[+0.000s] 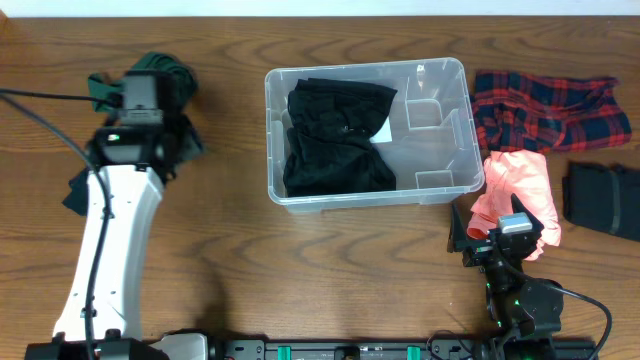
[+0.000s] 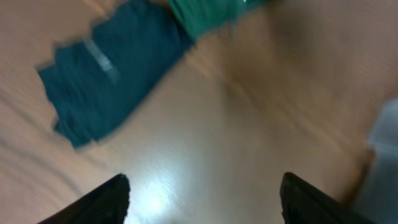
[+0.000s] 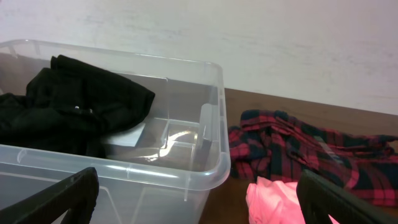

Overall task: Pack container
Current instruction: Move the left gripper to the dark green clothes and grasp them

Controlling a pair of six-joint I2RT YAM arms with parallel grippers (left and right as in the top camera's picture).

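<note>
The clear plastic container (image 1: 432, 140) stands at the table's middle, with a black garment (image 1: 335, 135) filling its left half. My left arm reaches over a dark green and teal heap of clothes (image 1: 170, 75) at the far left. In the blurred left wrist view my left gripper (image 2: 202, 196) is open over bare wood, nothing between its fingers, with a teal garment (image 2: 106, 81) ahead. My right gripper (image 3: 198, 183) is open and empty, level with the container's near right corner (image 3: 208, 168). A pink garment (image 3: 273, 202) lies just to its right.
A red plaid garment (image 1: 545, 110) lies right of the container, with the pink garment (image 1: 520, 185) below it. Another black folded piece (image 1: 605, 200) sits at the right edge. Moulded ribs (image 1: 435, 112) stand in the container's bare right half.
</note>
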